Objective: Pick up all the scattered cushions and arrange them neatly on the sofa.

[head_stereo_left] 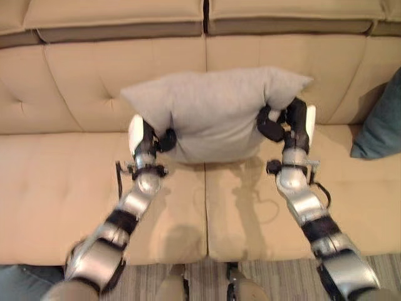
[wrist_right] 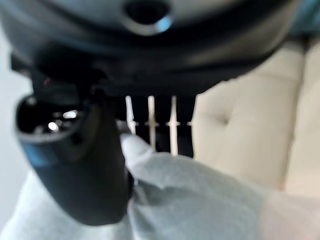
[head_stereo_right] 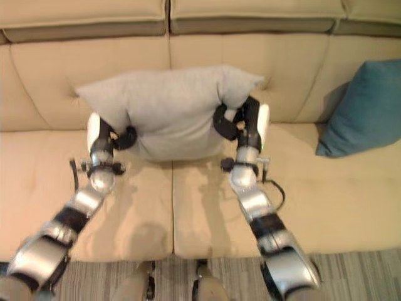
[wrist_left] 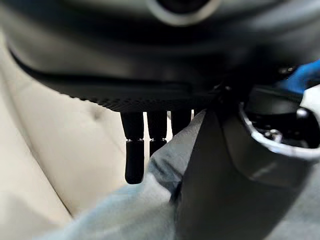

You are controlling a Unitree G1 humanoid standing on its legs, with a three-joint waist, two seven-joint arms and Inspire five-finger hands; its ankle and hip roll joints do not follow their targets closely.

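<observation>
A: Left eye view first. Grey cushion (head_stereo_left: 213, 113) held up between both hands, just in front of the tan sofa (head_stereo_left: 75, 169) backrest, its lower edge close over the seat, near the seam between two seat pads. Left hand (head_stereo_left: 145, 139) at the cushion's lower left side, right hand (head_stereo_left: 289, 122) at its right side under the upper corner.

B: Anything else on the seat there?

A: Edge of a teal cushion (head_stereo_left: 381, 125) at the far right, leaning on the backrest. Well apart from the grey one.

B: Right eye view?

A: Same scene, more of the teal cushion, propped upright in the sofa's right part. Dark fingers of the right hand wrapped onto the grey fabric; thumb side of the left hand tucked against it.

B: Left wrist view?

A: Thumb pressed into grey fabric, fingers (wrist_left: 135, 155) reaching down behind the cushion's edge, sofa tufting beyond. Clamped on the cushion.

B: Right wrist view?

A: Much the same: thumb bearing on a fold of grey fabric, fingers behind it, backrest beyond. Also closed on the cushion.

B: Step in hand, then?

A: Placing, by the look of it. Carried to the sofa, not yet set down or let go.

B: Next move?

A: Probably lowering until the bottom edge rests on the seat, leaning the back against the backrest, then loosening both hands together so nothing topples forward.

B: Containers?

A: None to report. Only the sofa as the bearer.
</observation>
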